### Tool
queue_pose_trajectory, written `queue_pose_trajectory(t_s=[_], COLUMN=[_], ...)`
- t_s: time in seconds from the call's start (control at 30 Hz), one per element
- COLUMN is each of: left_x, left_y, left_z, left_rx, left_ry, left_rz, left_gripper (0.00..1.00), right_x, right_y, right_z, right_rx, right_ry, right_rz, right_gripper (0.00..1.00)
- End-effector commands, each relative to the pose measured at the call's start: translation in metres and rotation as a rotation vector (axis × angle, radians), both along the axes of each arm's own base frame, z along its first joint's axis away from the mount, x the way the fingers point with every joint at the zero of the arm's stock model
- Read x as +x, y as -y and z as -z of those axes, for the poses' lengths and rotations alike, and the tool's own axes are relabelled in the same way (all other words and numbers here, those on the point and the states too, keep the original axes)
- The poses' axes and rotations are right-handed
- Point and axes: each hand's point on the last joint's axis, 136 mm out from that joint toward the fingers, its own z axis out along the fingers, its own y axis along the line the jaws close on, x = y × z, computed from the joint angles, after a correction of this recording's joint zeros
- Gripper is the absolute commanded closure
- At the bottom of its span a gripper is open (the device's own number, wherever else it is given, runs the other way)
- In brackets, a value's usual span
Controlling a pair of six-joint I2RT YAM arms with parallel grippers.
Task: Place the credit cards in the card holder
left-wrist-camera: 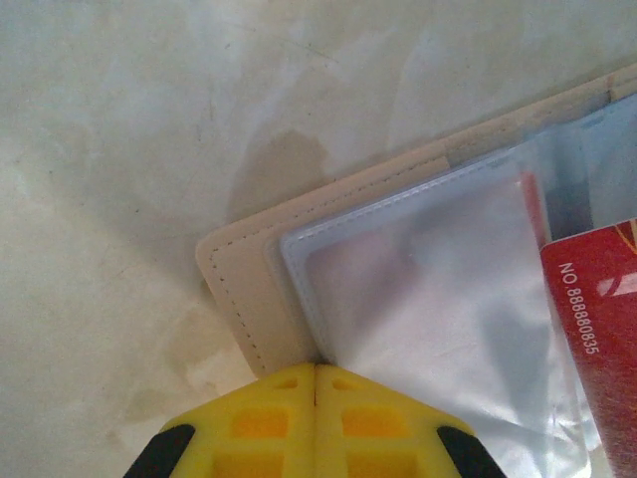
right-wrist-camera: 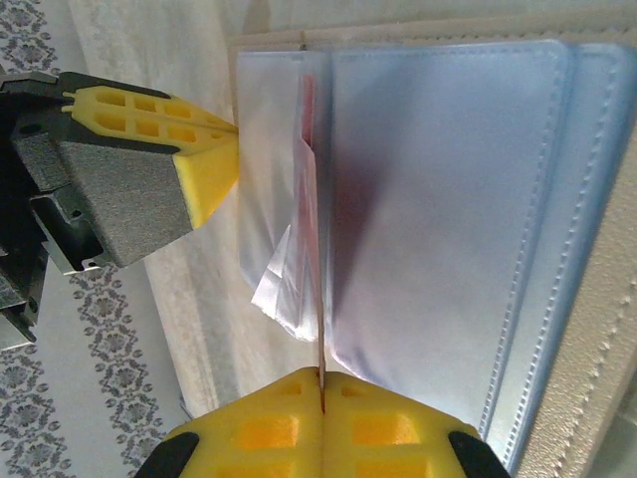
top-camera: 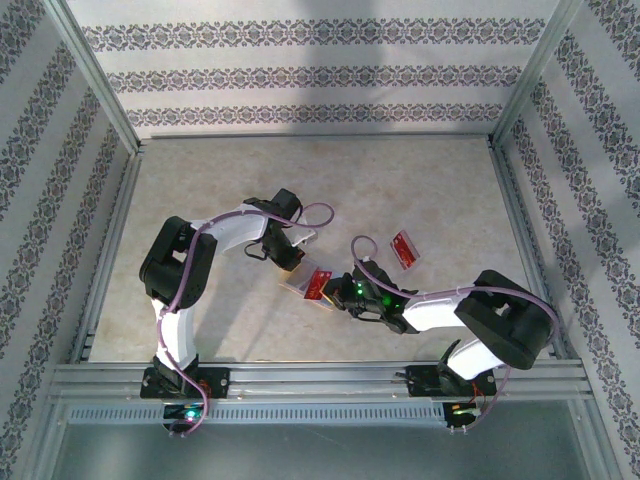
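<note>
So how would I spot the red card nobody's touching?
On the beige table, look just beyond the right arm's white forearm, toward the back wall. A small red card with white marks lies flat there by itself. The other red card is at the tan card holder mid-table; this one has bare table all round.

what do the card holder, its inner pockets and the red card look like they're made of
card holder: tan leather or faux leather, matte, with a stitched edge; I can't tell which.
pockets: clear flexible plastic film, glossy and see-through, with seamed borders.
red card: probably stiff glossy plastic, thin and flat, with white digits printed on it.
</note>
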Motion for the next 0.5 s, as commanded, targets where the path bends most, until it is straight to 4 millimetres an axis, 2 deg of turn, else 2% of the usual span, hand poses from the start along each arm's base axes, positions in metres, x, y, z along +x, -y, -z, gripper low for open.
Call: queue_pose_trajectory(t_s=[0.0,0.1,0.47], left_x=[-0.008,-0.008,-0.008], left_y=[-0.007,-0.006,-0.007], left_z=[0.01,0.01,0.011], left_rx=[0.043,0.043,0.043], left_ry=[-0.012,-0.011,-0.011], left_rz=[0.007,0.007,0.007], left_gripper=[1.0,1.0,1.0], right_x=[0.001,0.002,0.011], right_y=[-0.01,-0.011,-0.007], right_z=[-0.006,-0.009,-0.001], right_rx=[0.024,0.031,0.032], right_ry=[0.015,0.021,0.021], right_rz=[-0.02,-0.021,0.022], right_gripper=[1.0,1.0,1.0])
